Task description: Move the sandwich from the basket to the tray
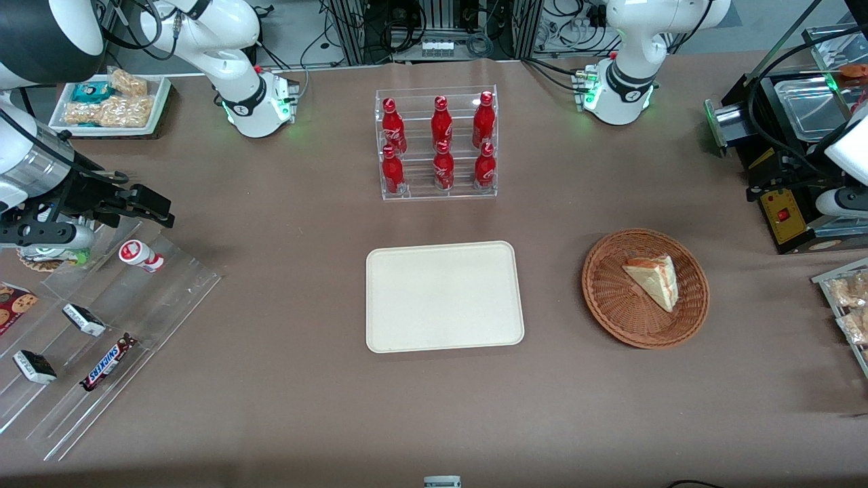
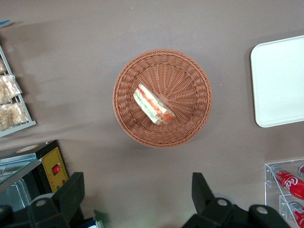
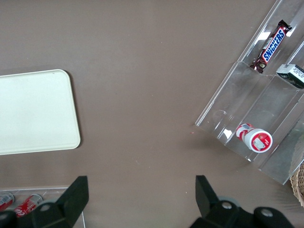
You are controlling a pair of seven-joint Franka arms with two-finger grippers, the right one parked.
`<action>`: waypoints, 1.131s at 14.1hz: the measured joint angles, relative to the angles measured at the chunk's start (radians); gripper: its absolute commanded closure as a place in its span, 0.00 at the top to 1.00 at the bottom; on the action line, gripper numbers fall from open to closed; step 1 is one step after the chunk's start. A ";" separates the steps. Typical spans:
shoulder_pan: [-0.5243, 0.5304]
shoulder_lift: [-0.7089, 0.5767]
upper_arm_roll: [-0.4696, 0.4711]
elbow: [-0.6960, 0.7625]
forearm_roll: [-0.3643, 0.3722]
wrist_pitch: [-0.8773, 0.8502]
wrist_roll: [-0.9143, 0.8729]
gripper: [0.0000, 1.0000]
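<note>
Claw: the claw (image 2: 137, 199) hangs high above the basket (image 2: 190, 71), fingers spread wide, holding nothing.
Sandwich: one sandwich (image 1: 654, 279) lies in the basket, right of centre in the front view.
Risk: the clear wrap looks slippery, so a pinch on the wedge's thin tip may slip; a low approach may nudge the light basket.
Count: one tray (image 1: 444, 296), bare; six red bottles (image 1: 441, 146) in their rack.

Wrist cam crops the hand (image 2: 137, 202) so only its two dark finger (image 2: 71, 194) tips show, wide apart, and the tray (image 2: 278, 80) runs off-frame too.
</note>
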 measured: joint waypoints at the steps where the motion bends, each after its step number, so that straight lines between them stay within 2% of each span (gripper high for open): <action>1: 0.000 0.000 0.000 0.000 0.000 0.000 0.000 1.00; 11: -0.007 0.017 -0.019 -0.048 0.008 0.011 -0.001 1.00; 13: -0.007 0.025 -0.018 -0.118 0.009 0.070 -0.003 1.00; 16: -0.003 0.039 -0.011 -0.292 0.009 0.275 -0.019 1.00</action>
